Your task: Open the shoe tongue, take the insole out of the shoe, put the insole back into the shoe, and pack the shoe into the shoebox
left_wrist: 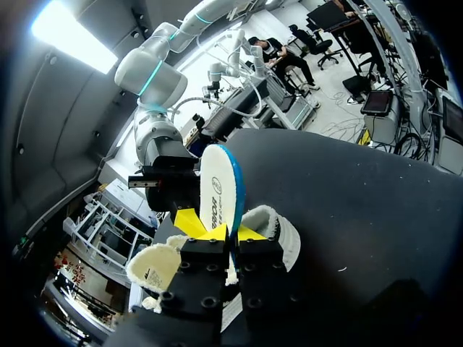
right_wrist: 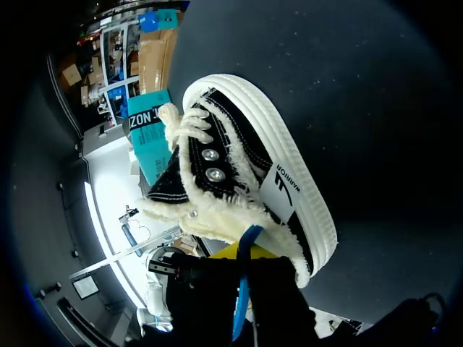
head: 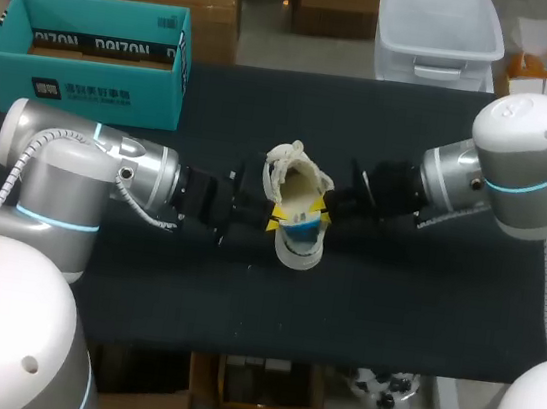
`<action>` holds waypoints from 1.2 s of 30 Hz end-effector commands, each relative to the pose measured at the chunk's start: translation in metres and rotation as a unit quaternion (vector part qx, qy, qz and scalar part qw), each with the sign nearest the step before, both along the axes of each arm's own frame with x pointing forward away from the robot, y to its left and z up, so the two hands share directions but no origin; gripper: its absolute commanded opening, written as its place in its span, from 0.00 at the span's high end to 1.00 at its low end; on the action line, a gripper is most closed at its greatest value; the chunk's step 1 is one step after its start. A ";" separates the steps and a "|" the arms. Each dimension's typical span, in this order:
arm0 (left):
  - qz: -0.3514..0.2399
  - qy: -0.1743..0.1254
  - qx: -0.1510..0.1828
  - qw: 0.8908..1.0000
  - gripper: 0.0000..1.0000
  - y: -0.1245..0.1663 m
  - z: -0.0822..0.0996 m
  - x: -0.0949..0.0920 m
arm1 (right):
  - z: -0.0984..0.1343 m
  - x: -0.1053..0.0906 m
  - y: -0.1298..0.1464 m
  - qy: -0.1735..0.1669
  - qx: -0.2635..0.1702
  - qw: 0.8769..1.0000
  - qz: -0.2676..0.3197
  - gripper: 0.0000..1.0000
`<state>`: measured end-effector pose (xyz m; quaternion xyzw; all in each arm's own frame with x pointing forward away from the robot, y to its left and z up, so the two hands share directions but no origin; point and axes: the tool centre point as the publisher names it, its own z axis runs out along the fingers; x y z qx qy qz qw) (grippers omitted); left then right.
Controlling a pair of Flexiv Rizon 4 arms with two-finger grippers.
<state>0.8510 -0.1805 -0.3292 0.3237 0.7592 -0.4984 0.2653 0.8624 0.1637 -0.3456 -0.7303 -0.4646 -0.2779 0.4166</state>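
Observation:
A black canvas shoe (head: 297, 253) with a white sole and fleece lining lies mid-table between both arms. Its white insole (left_wrist: 217, 188) with a blue edge stands up out of the opening. My left gripper (left_wrist: 230, 233) is shut on the insole's lower end, yellow tips pressed to both faces; it reaches the shoe's near side (head: 274, 215). My right gripper (head: 325, 211) has its fingers around the insole's edge from the opposite side. In the right wrist view the shoe (right_wrist: 289, 166) lies ahead of that gripper (right_wrist: 246, 251), and the insole's blue edge (right_wrist: 242, 289) runs between its fingers.
An open teal shoebox (head: 101, 61) stands at the table's back left, also seen past the shoe (right_wrist: 148, 134). The black table top (head: 420, 315) stretches bare in front of and to the right of the shoe.

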 end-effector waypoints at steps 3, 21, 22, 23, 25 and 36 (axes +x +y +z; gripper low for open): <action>0.004 -0.002 0.000 1.000 1.00 -0.002 0.000 0.000 | 0.005 -0.012 -0.003 0.001 0.000 1.000 -0.009 0.60; 0.000 -0.002 0.002 1.000 0.89 -0.008 0.004 -0.010 | 0.011 -0.035 -0.015 0.006 -0.010 0.999 -0.034 1.00; -0.002 0.000 0.000 1.000 0.60 -0.007 0.005 -0.012 | 0.010 -0.034 -0.015 0.006 -0.009 0.999 -0.033 1.00; -0.003 0.000 0.000 1.000 0.56 -0.006 0.006 -0.013 | 0.010 -0.033 -0.015 0.005 -0.009 0.999 -0.032 1.00; -0.004 -0.001 -0.006 1.000 0.61 -0.004 0.009 -0.016 | 0.009 -0.030 -0.015 0.006 -0.008 1.000 -0.030 1.00; 0.004 -0.005 0.009 1.000 1.00 -0.009 -0.001 -0.014 | 0.001 -0.022 -0.014 0.007 -0.008 1.000 -0.017 1.00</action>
